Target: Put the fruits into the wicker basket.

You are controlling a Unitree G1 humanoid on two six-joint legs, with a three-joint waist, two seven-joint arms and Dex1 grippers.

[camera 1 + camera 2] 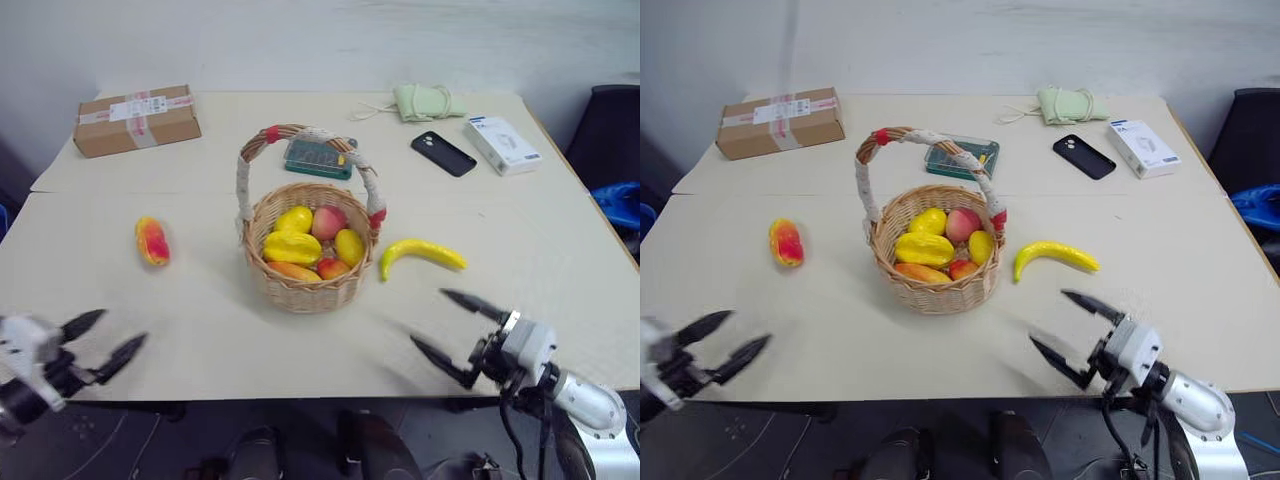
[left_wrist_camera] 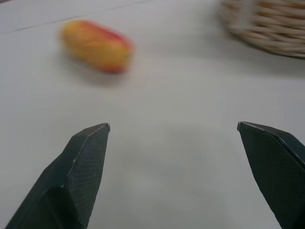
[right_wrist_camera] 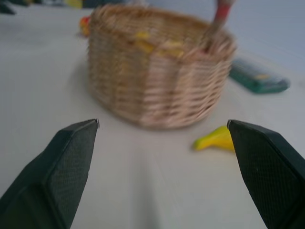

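A round tan woven wicker basket [image 1: 305,262] with a white-wrapped, red-banded arched handle sits mid-table on the pale tabletop [image 1: 560,250], holding several yellow, red and orange toy fruits [image 1: 310,240]. At its 3 o'clock lies a curved yellow banana [image 1: 420,254], just beside it; at 9 o'clock, well apart, an oblong orange-red and yellow mango [image 1: 152,240]. Behind the basket at 12 o'clock lies a flat green case [image 1: 318,158]; farther back are a brown cardboard box [image 1: 136,119], a black phone [image 1: 443,153], a white box [image 1: 502,144] and pale green cloth [image 1: 427,101]. The left gripper [image 1: 112,335] at 8 o'clock and right gripper [image 1: 455,325] at 4 o'clock hover with jaws spread wide, holding nothing.
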